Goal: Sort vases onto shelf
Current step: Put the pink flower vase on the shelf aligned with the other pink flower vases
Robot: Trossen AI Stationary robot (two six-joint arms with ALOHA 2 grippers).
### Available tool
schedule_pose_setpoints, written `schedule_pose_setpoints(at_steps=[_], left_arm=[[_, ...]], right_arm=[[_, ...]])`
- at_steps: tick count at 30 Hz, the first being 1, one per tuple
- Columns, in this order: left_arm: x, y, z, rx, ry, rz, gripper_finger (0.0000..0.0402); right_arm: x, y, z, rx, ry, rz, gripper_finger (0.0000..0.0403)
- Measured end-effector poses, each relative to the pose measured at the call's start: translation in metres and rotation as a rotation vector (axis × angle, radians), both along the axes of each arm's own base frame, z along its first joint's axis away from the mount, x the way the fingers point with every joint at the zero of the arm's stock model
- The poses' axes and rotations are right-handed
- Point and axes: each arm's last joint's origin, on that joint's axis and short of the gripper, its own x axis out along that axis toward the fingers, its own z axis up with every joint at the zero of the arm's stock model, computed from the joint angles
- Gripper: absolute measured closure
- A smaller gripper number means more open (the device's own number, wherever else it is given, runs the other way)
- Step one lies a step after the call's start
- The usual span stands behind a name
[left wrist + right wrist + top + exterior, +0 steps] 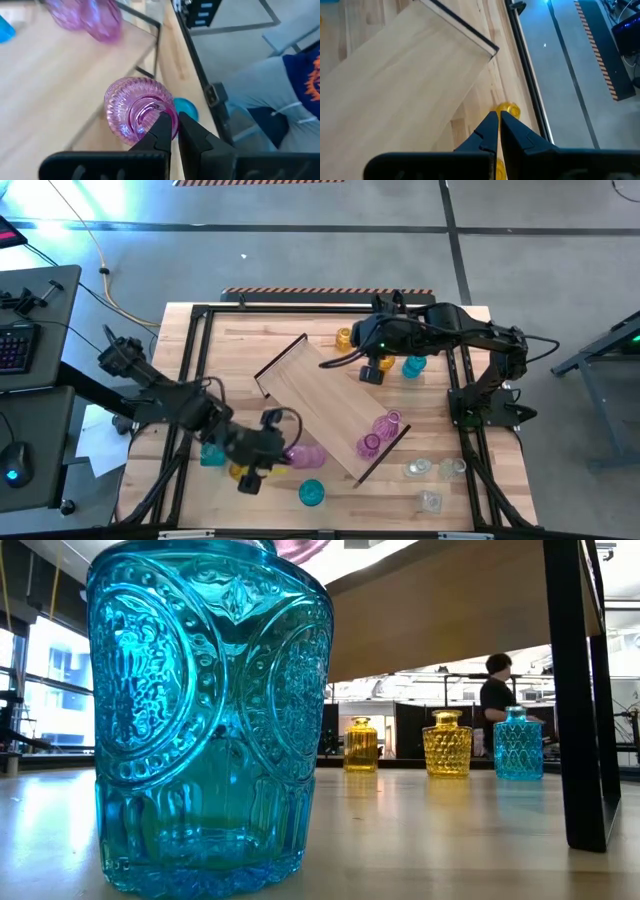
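Crowding the left gripper (173, 122), clamped on a pink vase (135, 111): teal vase (186, 108), shelf (335, 402).

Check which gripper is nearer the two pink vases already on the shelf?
Left. The left gripper sits just off the shelf edge, a short way from the two pink vases; the right gripper hovers over the shelf's opposite side, slightly farther.

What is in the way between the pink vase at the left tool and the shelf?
Nothing visible. The pink vase, pinched at its rim by the left tool, is right beside the shelf, near its bare middle.
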Motion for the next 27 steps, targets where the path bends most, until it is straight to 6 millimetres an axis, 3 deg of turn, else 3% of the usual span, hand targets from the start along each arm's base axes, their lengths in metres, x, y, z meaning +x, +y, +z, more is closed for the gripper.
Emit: schedule_pose_setpoints(at_steps=[15,21,27], left_arm=[[0.025,0.049,0.006,-0.013,0.008,0.009,0.0399],[0.031,0.067,0.006,-0.102,0.045,-0.022,0.0399],[0.026,0.085,0.026,-0.128,0.104,-0.007,0.0399]], right_arm=[[-0.004,0.0,-0.002,0.006,0.04,-0.013,0.0403],[-0.004,0.0,-0.003,0.005,0.043,-0.013,0.0403],[-0.004,0.0,-0.003,0.005,0.045,-0.013,0.0403]])
